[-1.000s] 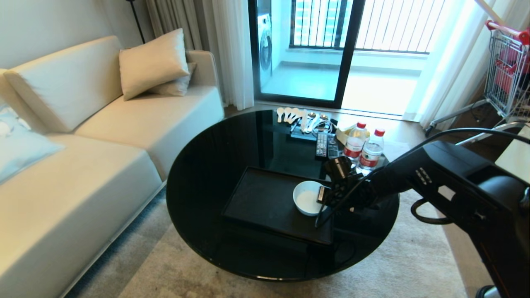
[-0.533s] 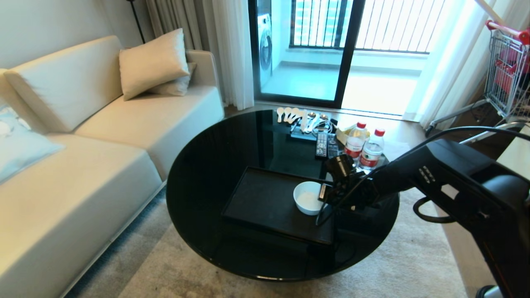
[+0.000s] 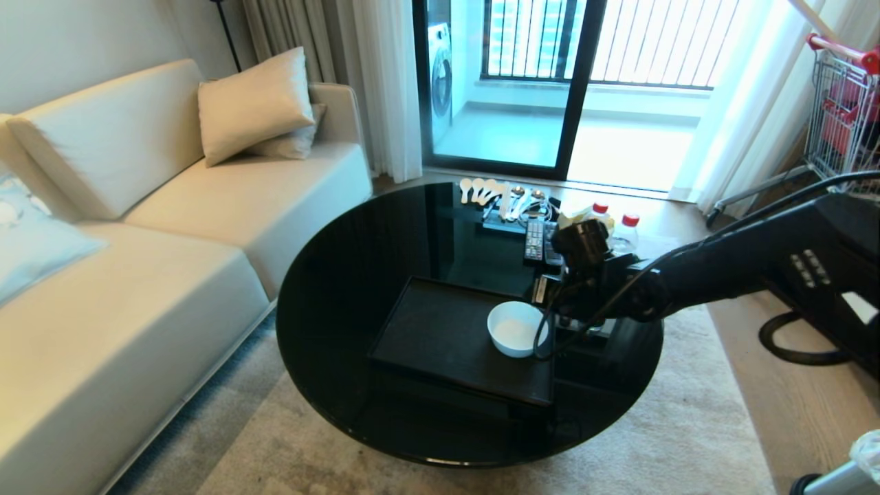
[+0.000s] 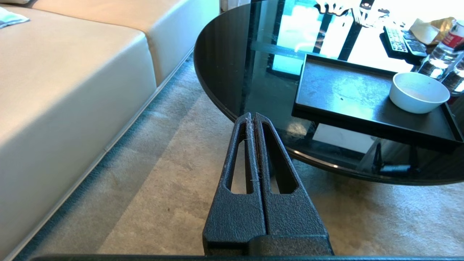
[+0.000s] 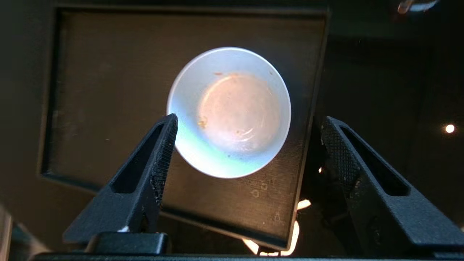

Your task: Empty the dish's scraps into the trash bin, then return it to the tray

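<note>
The dish [image 3: 515,328], a small white bowl, stands upright on the black tray [image 3: 440,330] near its right end. It holds only faint orange smears [image 5: 202,121], and the scraps themselves do not show. My right gripper [image 3: 548,294] hangs open just above and to the right of the dish, apart from it. From the right wrist, the dish [image 5: 228,112] lies beyond the spread fingers [image 5: 165,145] of the gripper [image 5: 248,120], on the tray [image 5: 108,90]. My left gripper [image 4: 252,116] is shut and empty over the rug. Part of the trash bin [image 3: 849,471] with its liner shows at the lower right.
The tray lies on a round black glass table [image 3: 357,275]. Two water bottles [image 3: 625,234], remotes [image 3: 542,240] and spoons [image 3: 495,196] crowd the table's far side behind the right arm. A cream sofa [image 3: 137,275] runs along the left, and a shopping cart [image 3: 842,110] stands at far right.
My right gripper opened, let go of the dish's rim, and rose up and back from it. The dish stays put on the tray. The left arm has not moved.
</note>
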Robot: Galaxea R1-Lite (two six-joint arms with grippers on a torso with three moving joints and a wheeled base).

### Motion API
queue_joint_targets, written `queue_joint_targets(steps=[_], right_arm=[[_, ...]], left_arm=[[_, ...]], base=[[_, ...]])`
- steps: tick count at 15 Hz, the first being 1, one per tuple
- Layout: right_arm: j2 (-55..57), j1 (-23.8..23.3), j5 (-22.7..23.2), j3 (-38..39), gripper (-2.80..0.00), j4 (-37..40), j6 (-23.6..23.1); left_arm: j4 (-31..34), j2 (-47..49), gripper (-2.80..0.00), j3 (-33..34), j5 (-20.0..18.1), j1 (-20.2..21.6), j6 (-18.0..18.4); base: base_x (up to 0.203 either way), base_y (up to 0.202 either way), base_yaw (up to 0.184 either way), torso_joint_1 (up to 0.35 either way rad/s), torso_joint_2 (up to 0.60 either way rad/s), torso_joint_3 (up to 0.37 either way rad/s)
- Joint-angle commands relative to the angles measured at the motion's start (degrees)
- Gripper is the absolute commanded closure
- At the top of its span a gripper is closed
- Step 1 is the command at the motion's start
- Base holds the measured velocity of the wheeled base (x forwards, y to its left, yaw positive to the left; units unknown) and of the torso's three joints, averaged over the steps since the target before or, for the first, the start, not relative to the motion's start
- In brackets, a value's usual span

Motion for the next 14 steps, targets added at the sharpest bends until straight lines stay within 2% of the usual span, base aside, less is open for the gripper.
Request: queue_joint_targets(steps=[1, 5, 6, 9, 11, 14], right_arm=[[-10.6, 0.2, -0.1, 3.1, -2.80, -0.1, -1.9], [-28.2, -0.8, -0.1, 12.3, -2.80, 0.1, -8.9], [-32.5, -1.7, -0.1, 15.4, 0.00, 0.1, -10.8], [-45.9, -6.5, -0.2, 25.8, 0.00, 0.0, -17.8], [-56.4, -11.4, -0.2, 31.5, 0.00, 0.0, -22.7], [-71.9, -19.5, -0.1, 37.1, 0.00, 0.2, -26.1]], left_arm=[[0.0, 0.0, 0.00, 0.0, 0.0, 0.0, 0.0], [0.0, 0.0, 0.00, 0.0, 0.0, 0.0, 0.0], [0.0, 0.0, 0.00, 0.0, 0.0, 0.0, 0.0], [0.0, 0.0, 0.00, 0.0, 0.0, 0.0, 0.0], [0.0, 0.0, 0.00, 0.0, 0.0, 0.0, 0.0], [0.0, 0.0, 0.00, 0.0, 0.0, 0.0, -0.1]], base=[[0.000, 0.000, 0.000, 0.000, 0.00, 0.000], [0.000, 0.000, 0.000, 0.000, 0.00, 0.000], [0.000, 0.000, 0.000, 0.000, 0.00, 0.000], [0.000, 0.000, 0.000, 0.000, 0.00, 0.000], [0.000, 0.000, 0.000, 0.000, 0.00, 0.000], [0.000, 0.000, 0.000, 0.000, 0.00, 0.000]])
